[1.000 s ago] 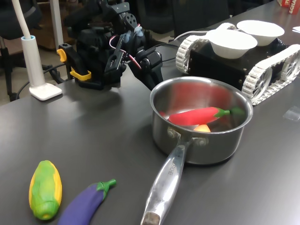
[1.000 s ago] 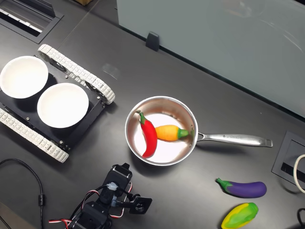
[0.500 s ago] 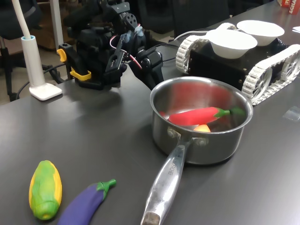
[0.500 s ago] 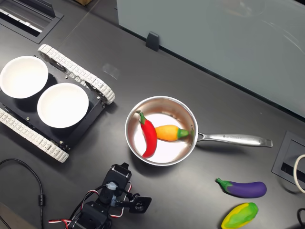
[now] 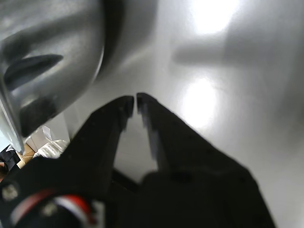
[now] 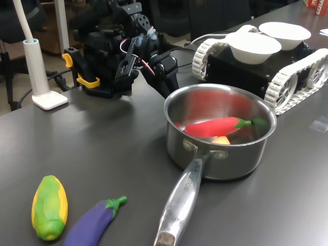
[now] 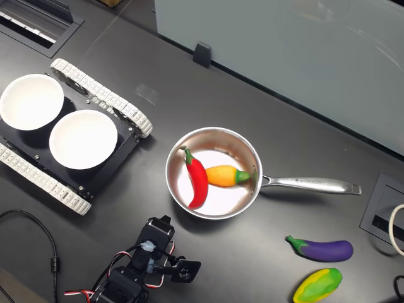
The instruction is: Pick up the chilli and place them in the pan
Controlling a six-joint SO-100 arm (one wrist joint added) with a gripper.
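Observation:
The red chilli (image 6: 215, 126) (image 7: 197, 180) lies inside the steel pan (image 6: 220, 156) (image 7: 309, 184), next to a yellow-orange chilli (image 7: 222, 175) (image 6: 221, 139) with a green stem. My gripper (image 5: 133, 99) (image 6: 171, 91) is shut with nothing between its dark fingers. It points down at the table just outside the pan's wall (image 5: 47, 47), on the first exterior view's left of the pan. The arm (image 7: 148, 259) stands folded at the second exterior view's bottom edge, below the pan.
A purple eggplant (image 6: 92, 223) (image 7: 325, 250) and a green-yellow corn (image 6: 49, 206) (image 7: 317, 285) lie near the pan's handle end. A tracked vehicle (image 6: 302, 72) (image 7: 101, 95) carries two white bowls (image 6: 253, 46) (image 7: 82, 139). A white lamp base (image 6: 48, 98) stands beside the arm.

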